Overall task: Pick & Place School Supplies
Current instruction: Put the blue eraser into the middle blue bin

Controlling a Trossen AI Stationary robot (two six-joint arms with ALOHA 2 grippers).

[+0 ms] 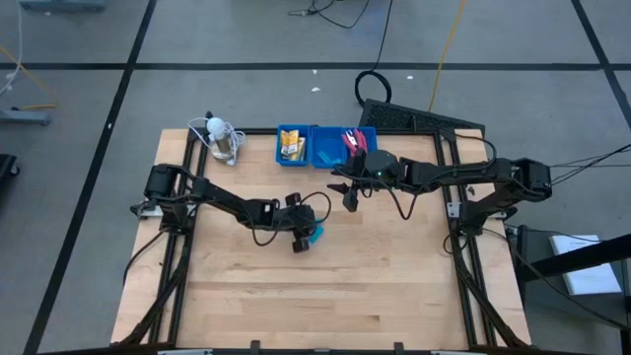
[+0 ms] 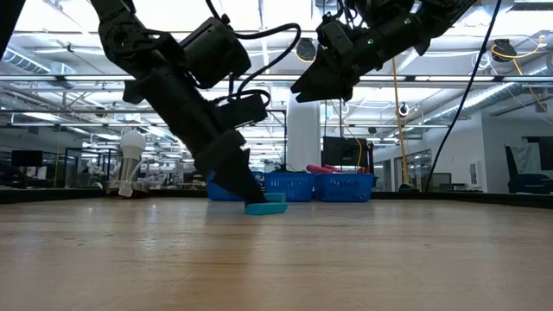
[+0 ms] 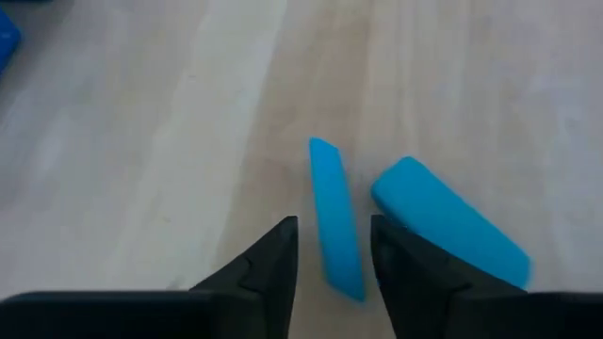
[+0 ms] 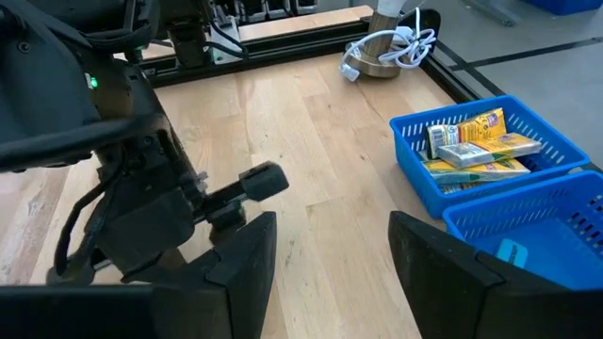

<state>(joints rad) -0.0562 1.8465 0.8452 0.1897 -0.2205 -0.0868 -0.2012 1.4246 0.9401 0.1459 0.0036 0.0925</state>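
Two light-blue pieces lie on the wooden table. In the left wrist view a narrow one (image 3: pixel 335 217) stands on its edge and a wider one (image 3: pixel 443 218) lies beside it. My left gripper (image 3: pixel 334 222) (image 1: pixel 302 243) is down at the table, open, with one finger on each side of the narrow piece and wood showing between. The wider piece lies outside one finger. My right gripper (image 1: pixel 349 201) (image 4: pixel 332 226) hangs open, high above the table near the tray. Yellow-orange packets (image 1: pixel 291 146) and red-handled scissors (image 1: pixel 353 143) lie in the tray.
The blue three-compartment tray (image 1: pixel 317 158) sits at the table's far edge, with another light-blue piece (image 4: pixel 509 252) in one compartment. A white round object with a coiled cable (image 1: pixel 222 138) stands to its left. Bare wood stretches toward the near edge.
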